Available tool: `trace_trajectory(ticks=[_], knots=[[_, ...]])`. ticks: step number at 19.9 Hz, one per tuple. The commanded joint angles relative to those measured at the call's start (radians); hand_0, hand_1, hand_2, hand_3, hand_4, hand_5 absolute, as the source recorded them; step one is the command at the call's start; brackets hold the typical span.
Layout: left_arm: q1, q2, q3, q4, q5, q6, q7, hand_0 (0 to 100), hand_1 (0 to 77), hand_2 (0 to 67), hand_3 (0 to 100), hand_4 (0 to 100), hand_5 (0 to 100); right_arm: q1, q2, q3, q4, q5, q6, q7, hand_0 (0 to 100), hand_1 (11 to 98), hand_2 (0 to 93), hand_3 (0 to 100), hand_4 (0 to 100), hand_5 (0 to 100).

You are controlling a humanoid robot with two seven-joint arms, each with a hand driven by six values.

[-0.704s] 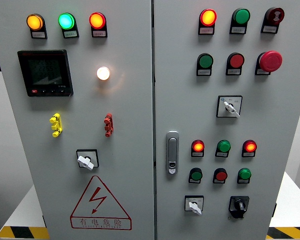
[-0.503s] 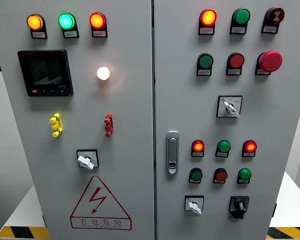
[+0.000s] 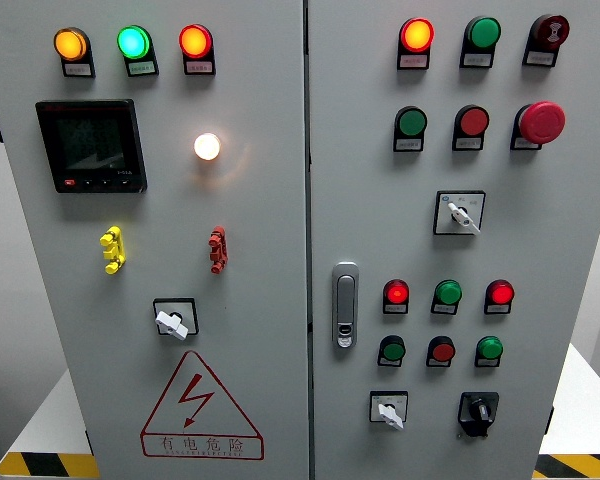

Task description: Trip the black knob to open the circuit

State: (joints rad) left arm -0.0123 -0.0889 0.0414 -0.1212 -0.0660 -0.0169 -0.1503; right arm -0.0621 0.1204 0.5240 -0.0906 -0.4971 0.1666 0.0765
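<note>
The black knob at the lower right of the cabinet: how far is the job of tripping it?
Done: nothing that shows. The black knob sits untouched on the right door, and the red lamps above it glow. In hand: nothing, since no robot hand is in the head view. Left: bring a hand to the knob, grasp it and turn it to open the circuit.

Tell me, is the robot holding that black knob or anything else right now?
No. Neither robot hand is in view, so nothing is seen being held. The black knob sits untouched at the lower right of the cabinet.
</note>
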Motion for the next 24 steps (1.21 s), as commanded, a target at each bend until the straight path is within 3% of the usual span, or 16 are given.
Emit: trace_trajectory(ticks=[1,2,4,7,10,14,16,17,20,24], knots=[[0.0,0.0,0.0,0.0,0.0,0.0,0.0,0,3.0,13.0,21,7,1,0.001,0.0008,0.242,-0.006,-0.231,0.031,-0.03,97,33.7,2.1,3,0,13],[0.0,0.0,0.0,0.0,0.0,0.0,0.0,0,3.0,13.0,21,7,1,0.002,0.0008,0.38,-0.017,-0.356,0.072,-0.049,96,33.7,2.1,3,0,13],[0.0,0.0,0.0,0.0,0.0,0.0,0.0,0,3.0,13.0,21,7,1,0.017,0.0008,0.545,-0.046,-0.522,0.123,-0.06,96,33.7,2.1,3,0,13],[0.0,0.0,0.0,0.0,0.0,0.0,0.0,0,2.9,13.0,21,7,1,0.08,0.0008,0.635,-0.119,-0.541,0.137,-0.054,96,33.7,2.0,2,0,13],[0.0,-0.002,0.0,0.0,0.0,0.0,0.0,0,2.9,13.0,21,7,1,0.11,0.0023,0.679,-0.17,-0.564,0.177,-0.05,96,33.8,1.9,2,0,12],[0.0,0.0,0.0,0.0,0.0,0.0,0.0,0,2.9,13.0,21,7,1,0.126,0.0023,0.767,-0.178,-0.598,0.182,-0.047,95,33.8,1.8,2,0,12],[0.0,-0.002,0.0,0.0,0.0,0.0,0.0,0,3.0,13.0,21,7,1,0.126,0.0038,0.821,-0.163,-0.704,0.182,-0.047,95,33.8,1.7,2,0,12],[0.0,0.0,0.0,0.0,0.0,0.0,0.0,0,3.0,13.0,21,7,1,0.126,0.0038,0.911,-0.14,-0.774,0.186,-0.047,95,33.8,1.7,2,0,12],[0.0,0.0,0.0,0.0,0.0,0.0,0.0,0,3.0,13.0,21,7,1,0.126,0.0054,1.088,-0.075,-1.001,0.235,-0.047,95,33.9,1.6,2,0,12],[0.0,0.0,0.0,0.0,0.0,0.0,0.0,0,3.0,13.0,21,7,1,0.125,0.0069,1.199,0.101,-1.08,0.251,-0.046,95,33.4,1.2,2,0,12]])
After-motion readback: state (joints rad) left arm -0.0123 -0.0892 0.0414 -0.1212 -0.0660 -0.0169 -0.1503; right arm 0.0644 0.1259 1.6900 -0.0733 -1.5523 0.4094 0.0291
